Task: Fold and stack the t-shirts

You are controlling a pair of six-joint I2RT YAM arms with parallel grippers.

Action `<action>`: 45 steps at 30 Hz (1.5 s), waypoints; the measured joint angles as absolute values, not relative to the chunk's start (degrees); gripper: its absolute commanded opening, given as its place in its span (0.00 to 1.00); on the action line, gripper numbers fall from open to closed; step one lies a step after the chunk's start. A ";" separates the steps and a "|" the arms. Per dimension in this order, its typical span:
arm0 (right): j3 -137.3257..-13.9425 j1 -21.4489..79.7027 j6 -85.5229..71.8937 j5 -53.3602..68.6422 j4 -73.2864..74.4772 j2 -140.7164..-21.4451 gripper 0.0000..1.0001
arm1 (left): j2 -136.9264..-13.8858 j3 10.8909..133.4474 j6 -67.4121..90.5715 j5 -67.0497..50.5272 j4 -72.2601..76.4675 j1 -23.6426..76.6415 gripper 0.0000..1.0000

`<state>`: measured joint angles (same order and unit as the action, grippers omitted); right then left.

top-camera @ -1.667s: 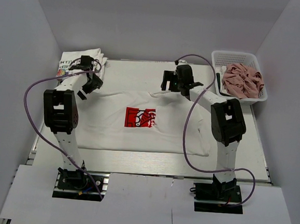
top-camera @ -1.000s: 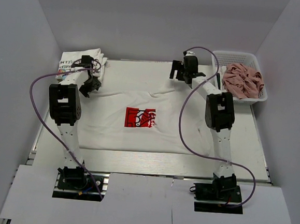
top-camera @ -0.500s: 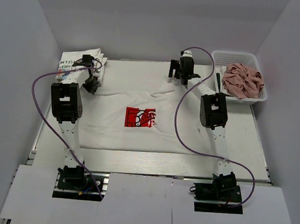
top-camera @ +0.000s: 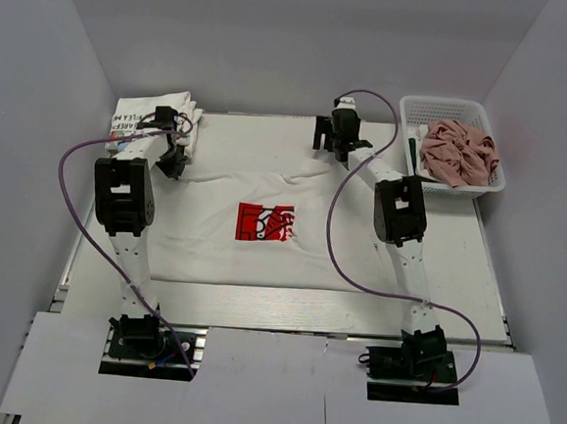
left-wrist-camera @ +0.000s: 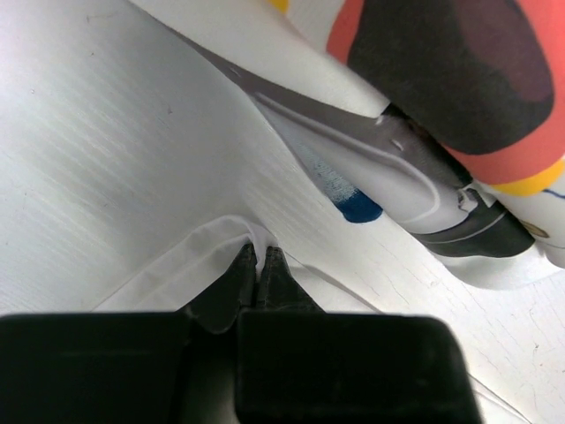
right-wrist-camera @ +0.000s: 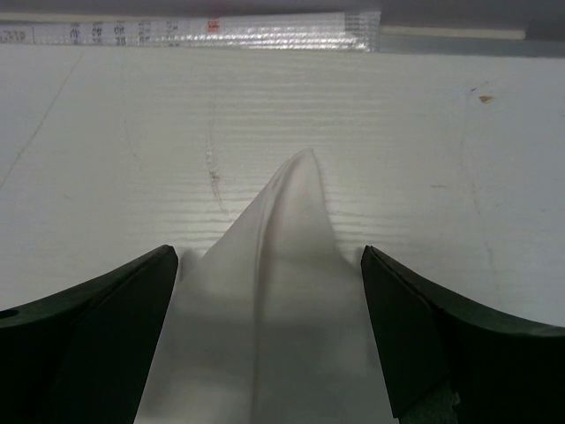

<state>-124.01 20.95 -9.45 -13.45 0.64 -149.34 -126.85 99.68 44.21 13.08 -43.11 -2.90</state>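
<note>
Pinching the far-left edge of the white red-logo t-shirt, spread flat mid-table, with left gripper clamped tight; straddling a raised cloth peak with right gripper parted wide. Lettering on folded tee behind: only partly legible.

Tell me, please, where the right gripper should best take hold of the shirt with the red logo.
Probably the raised, pointed fold at the shirt's far corner, approached from above: it stands off the table as a ridge centred between the right gripper's open fingers.
</note>
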 measured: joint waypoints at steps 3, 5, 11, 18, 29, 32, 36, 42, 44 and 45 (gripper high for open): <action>-123.70 21.98 -9.74 -14.04 3.11 -148.68 0.90 | -126.80 99.66 44.21 13.10 -43.09 -2.90 0.00; -123.61 22.68 -10.02 -14.41 4.01 -148.27 0.90 | -126.78 99.53 44.21 13.10 -42.98 -2.90 0.00; -123.61 23.92 -10.94 -14.85 6.04 -147.57 0.90 | -126.21 98.54 44.21 13.10 -42.24 -2.90 0.00; -123.61 23.70 -12.86 -15.07 7.25 -147.57 0.90 | -126.08 98.28 44.05 13.10 -41.95 -2.90 0.00; -122.54 23.66 -14.61 -16.73 7.70 -145.82 0.90 | -126.08 98.28 43.97 13.10 -41.93 -2.90 0.00; -121.93 23.77 -14.83 -17.06 8.23 -144.68 0.90 | -126.08 98.28 43.97 13.10 -41.93 -2.90 0.00; -119.15 24.18 -14.59 -17.26 8.47 -141.14 0.90 | -125.95 97.95 43.94 13.10 -41.56 -2.90 0.00; -119.00 24.69 -14.57 -16.43 7.84 -138.52 0.90 | -125.80 97.73 43.97 13.10 -41.41 -2.90 0.00; -119.17 24.80 -14.57 -15.68 7.77 -138.54 0.90 | -125.80 97.73 43.97 13.13 -41.41 -2.90 0.00; -119.17 24.84 -14.57 -15.35 7.90 -138.54 0.90 | -125.80 97.73 43.94 13.10 -41.41 -2.90 0.00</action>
<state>-119.17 24.84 -14.57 -15.35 7.90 -138.54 -125.80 97.73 43.94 13.10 -41.41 -2.90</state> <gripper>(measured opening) 0.905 0.038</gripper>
